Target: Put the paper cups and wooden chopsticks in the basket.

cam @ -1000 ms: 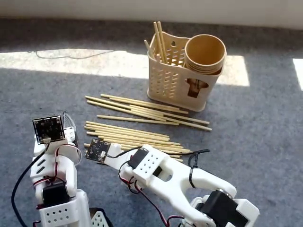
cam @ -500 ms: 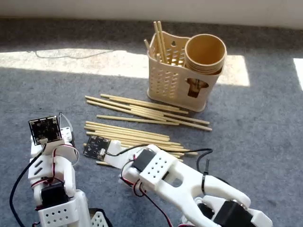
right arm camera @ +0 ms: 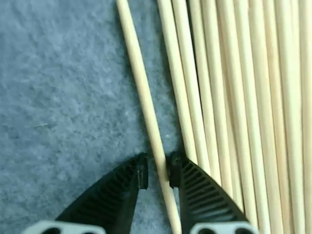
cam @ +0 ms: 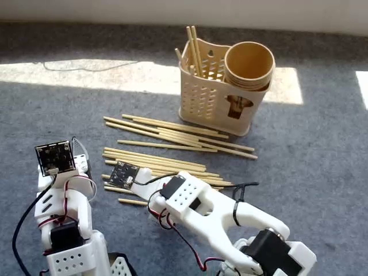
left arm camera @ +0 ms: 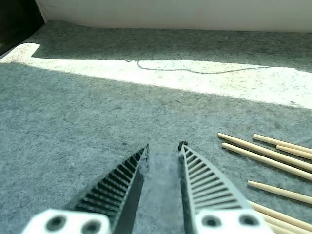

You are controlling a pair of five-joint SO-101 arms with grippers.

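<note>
From the high view, a cream perforated plastic basket (cam: 215,98) stood on the grey carpet (cam: 322,149), holding a stack of tan paper cups (cam: 249,64) and a few upright wooden chopsticks (cam: 194,49). Nearer the arms, loose pale wooden chopsticks (cam: 172,135) lay flat on the carpet in two rough rows. The white left arm (cam: 60,195) sat just beside their ends, and the white right arm (cam: 218,213) stretched over the nearer row. In the left wrist view, the left gripper (left arm camera: 163,146) hung over bare carpet with its jaws a narrow gap apart and nothing between them. Some chopsticks lay off to one side, and a thin cable (left arm camera: 195,69) crossed the sunlit strip beyond. In the right wrist view, the right gripper (right arm camera: 157,170) was low on the carpet, its jaws narrowly parted either side of a single stray chopstick (right arm camera: 141,92). That stick lay just beside the packed row.
</note>
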